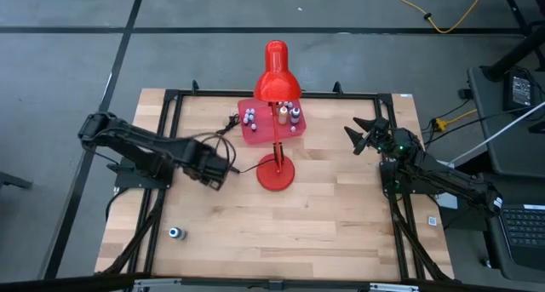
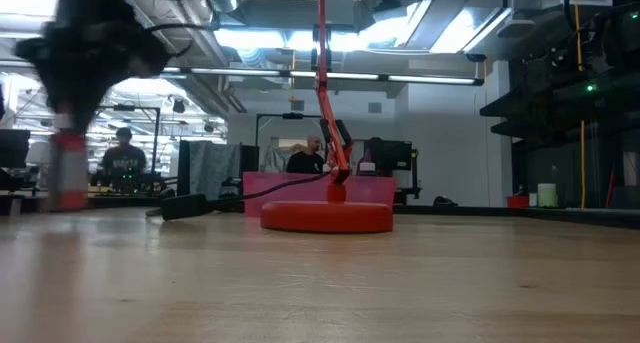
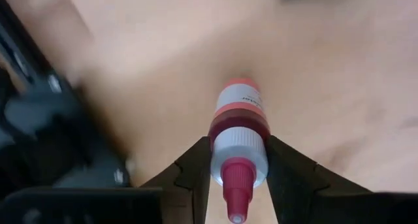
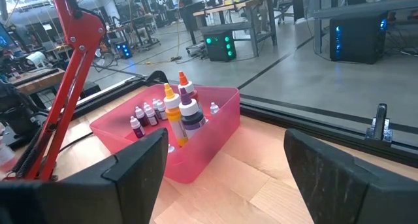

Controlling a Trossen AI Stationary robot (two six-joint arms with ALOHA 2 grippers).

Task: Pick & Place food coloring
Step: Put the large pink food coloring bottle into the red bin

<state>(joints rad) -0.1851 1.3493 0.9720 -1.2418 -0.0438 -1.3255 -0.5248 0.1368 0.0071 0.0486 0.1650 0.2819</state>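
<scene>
The left tool has its two dark fingers closed in on a small food coloring bottle with a red body, gripping it just below its pale cap, above the wooden surface. Just beyond this tool stands a red desk lamp, its round base and thin stem between the tool and the far side of the surface, with a black cord trailing from it. Past the lamp sits a pink square tray holding the other bottles; I count three taller ones and about five tiny ones, though some hide each other. One more little bottle stands alone, on the near side of the left tool. The right tool waits wide open and empty, facing the tray.
</scene>
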